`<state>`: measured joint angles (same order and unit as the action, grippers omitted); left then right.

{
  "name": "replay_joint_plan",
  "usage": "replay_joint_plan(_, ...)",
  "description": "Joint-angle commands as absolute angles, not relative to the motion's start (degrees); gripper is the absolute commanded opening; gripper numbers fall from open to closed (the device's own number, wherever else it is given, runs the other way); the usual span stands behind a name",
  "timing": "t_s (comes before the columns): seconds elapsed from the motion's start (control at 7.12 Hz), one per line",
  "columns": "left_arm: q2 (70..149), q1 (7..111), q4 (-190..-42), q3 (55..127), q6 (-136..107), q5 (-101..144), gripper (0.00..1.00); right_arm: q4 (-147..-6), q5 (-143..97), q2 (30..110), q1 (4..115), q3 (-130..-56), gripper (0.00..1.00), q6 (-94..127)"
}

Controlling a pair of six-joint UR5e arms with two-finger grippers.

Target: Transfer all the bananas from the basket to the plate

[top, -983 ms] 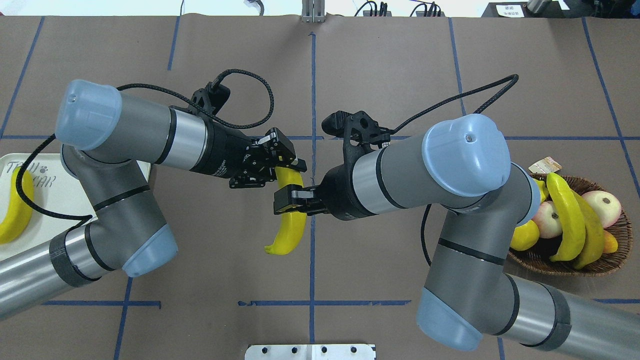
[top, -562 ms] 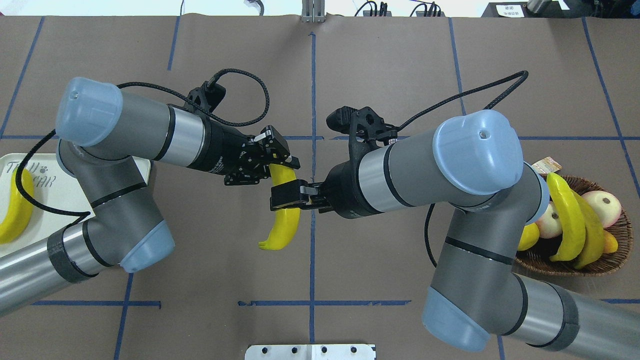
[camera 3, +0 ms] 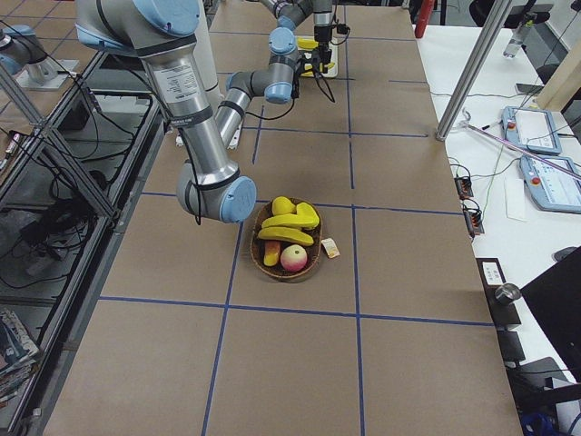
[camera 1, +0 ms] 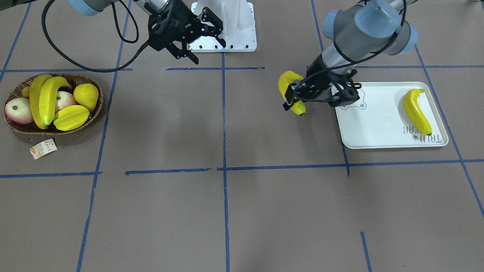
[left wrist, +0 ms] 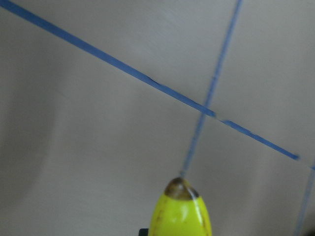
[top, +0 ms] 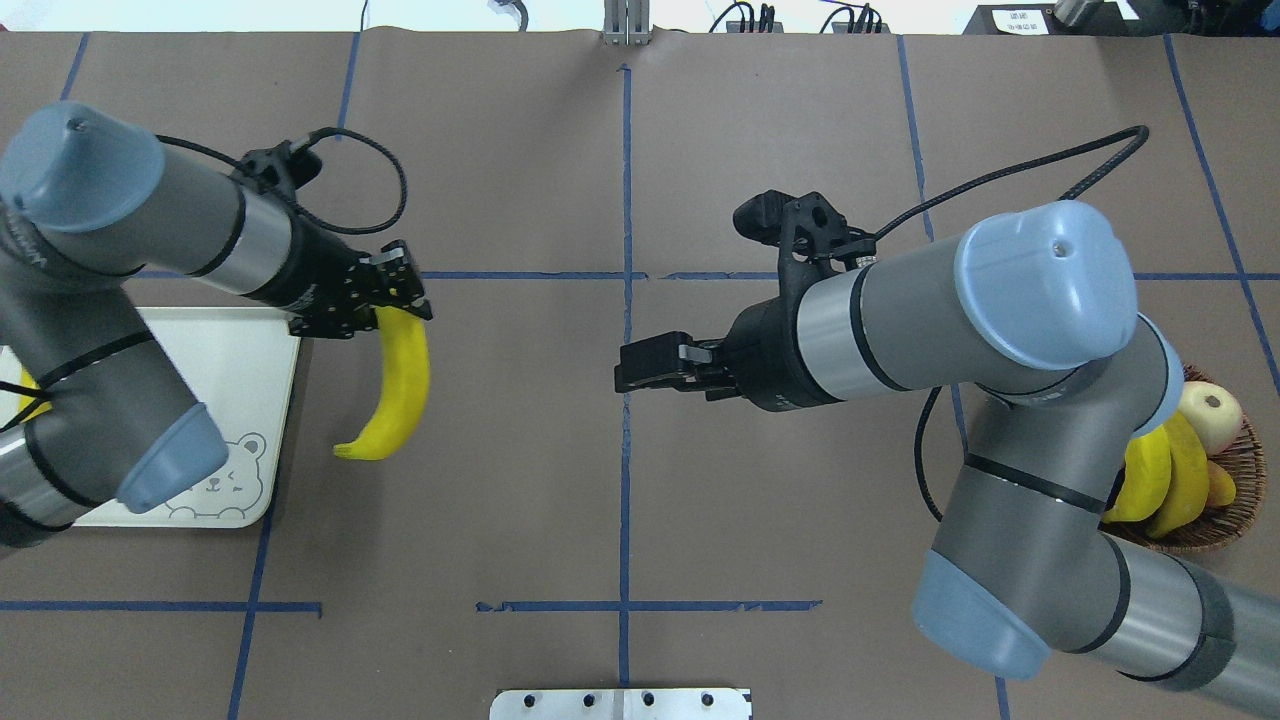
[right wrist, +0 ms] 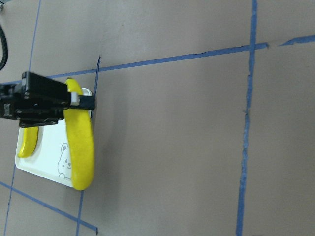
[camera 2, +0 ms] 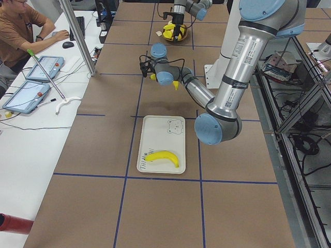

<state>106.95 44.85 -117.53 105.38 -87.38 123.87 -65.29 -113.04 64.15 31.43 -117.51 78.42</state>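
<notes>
- Our left gripper is closed on the upper end of the held banana, which hangs just beside the plate, outside its rim on the side toward the basket, so it is not yet over the plate
- A second banana lies on the plate, at the end far from the bear print
- Our right gripper has its jaws apart and carries nothing; it is well apart from the plate, between the plate and the basket
- Two bananas remain in the basket, far from the plate
- We judge the step in hand is to bring the held banana over the plate and lay it down
- To do it well, we should pass the rim until the whole fruit is above the bare part of the plate near the bear print, clear of the second banana
- The grip is at one end only, so the fruit may swing; we should move slowly, lower until the free tip rests on the plate, and open the jaws only then
</notes>
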Motion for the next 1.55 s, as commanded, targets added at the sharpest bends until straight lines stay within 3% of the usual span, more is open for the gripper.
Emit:
replay_joint_plan(0.0, 91.9, 48.7, -115.9, 108.5, -77.1, 123.6, 0.0, -65.3, -112.9, 67.7, 33.6, -119.1, 1.0, 78.3)
replay_joint_plan(0.42, 84.9, 51.7, -115.8, 106.1, -74.0, 122.2, 0.0, -65.3, -112.9, 67.7, 33.4, -119.1, 1.0, 78.4)
replay_joint_plan(1.12, 85.8, 52.7, -116.4, 98.6, -71.0, 117.3, 0.03, -65.3, -112.9, 67.5, 33.3, -119.1, 1.0, 78.6)
replay_joint_plan(1.26, 85.9, 53.5, -116.5, 98.6, -70.7, 117.3, 0.75, -65.3, -112.9, 67.8, 33.4, -119.1, 1.0, 78.6)
replay_joint_plan(1.4, 86.0, 55.7, -116.3, 99.2, -66.1, 117.9, 0.99, -65.3, -113.0, 68.4, 33.7, -119.4, 1.0, 78.5)
